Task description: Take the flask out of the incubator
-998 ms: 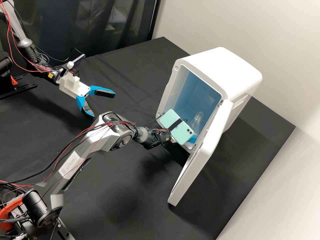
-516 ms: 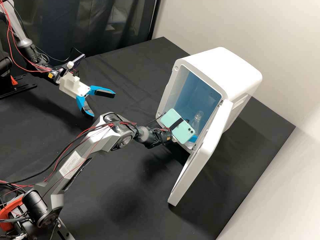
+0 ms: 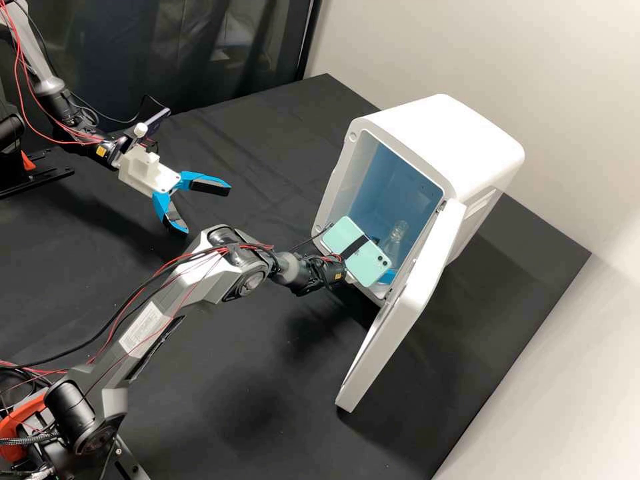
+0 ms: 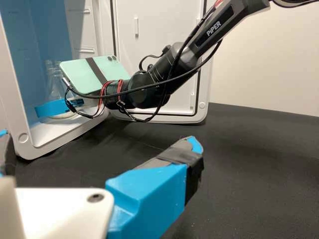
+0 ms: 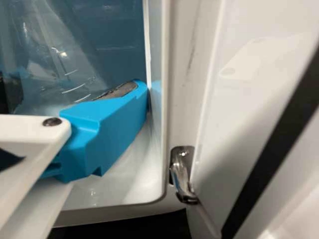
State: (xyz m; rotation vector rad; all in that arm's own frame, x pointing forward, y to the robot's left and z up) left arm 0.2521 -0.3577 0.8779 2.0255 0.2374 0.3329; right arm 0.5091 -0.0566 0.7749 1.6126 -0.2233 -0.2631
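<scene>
Against the picture of a second ago, the right arm point(image 3: 220, 267) is being found pushed a little farther into the incubator point(image 3: 443, 137). The mint-green phone point(image 3: 353, 251) strapped on its wrist is being seen slightly higher and closer to the chamber's mouth. The left arm is being kept where it was, and no clear shift of the flask point(image 3: 399, 235) is being noted.

The flask is being recorded as clear glass, conical, with a narrow neck and pale graduation marks on its wall. It is being kept inside the incubator, standing on the white floor near the front lip, on the door's side of the chamber.

The right gripper point(image 4: 42, 109) is being held low at the flask's base, within the chamber. Whether it is clamped on the glass or only set about it cannot be told. The left gripper point(image 3: 204, 211) is being held above the bench point(image 3: 267, 400), well apart from the incubator, its jaws released and spread wide.

The incubator is being seen as a white box with a blue interior, standing on the bench. Its door point(image 3: 400, 313) is being left swung wide open on a metal hinge point(image 5: 180, 174). The chamber is being occupied by the flask and the right gripper.
</scene>
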